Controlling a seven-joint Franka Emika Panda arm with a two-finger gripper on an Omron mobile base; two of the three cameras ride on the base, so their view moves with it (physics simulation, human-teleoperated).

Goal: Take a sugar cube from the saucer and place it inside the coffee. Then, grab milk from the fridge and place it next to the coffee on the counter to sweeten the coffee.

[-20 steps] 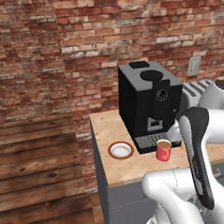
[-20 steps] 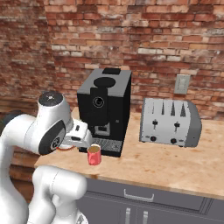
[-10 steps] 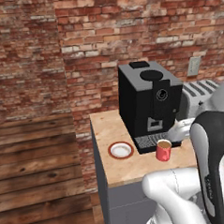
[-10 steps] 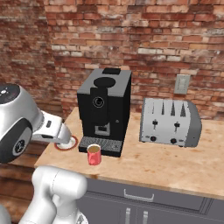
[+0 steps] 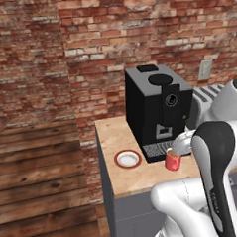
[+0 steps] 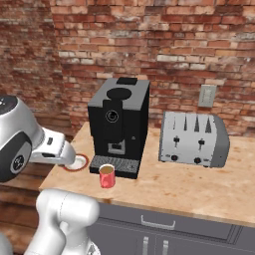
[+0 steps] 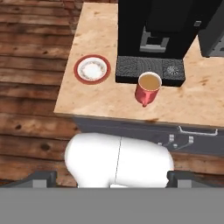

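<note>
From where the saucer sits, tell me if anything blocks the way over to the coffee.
Nothing visible does. The saucer and the coffee stand apart on bare counter; the coffee machine sits behind that stretch.

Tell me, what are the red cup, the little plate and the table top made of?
The coffee mug looks like glazed ceramic: smooth, even red, thick rim. It could be plastic; the picture can't settle that. The saucer also looks like glazed ceramic: white middle, red-brown rim. The counter looks like light wood with a matte finish, since grain and darker flecks run across it, though it might be a printed laminate.
</note>
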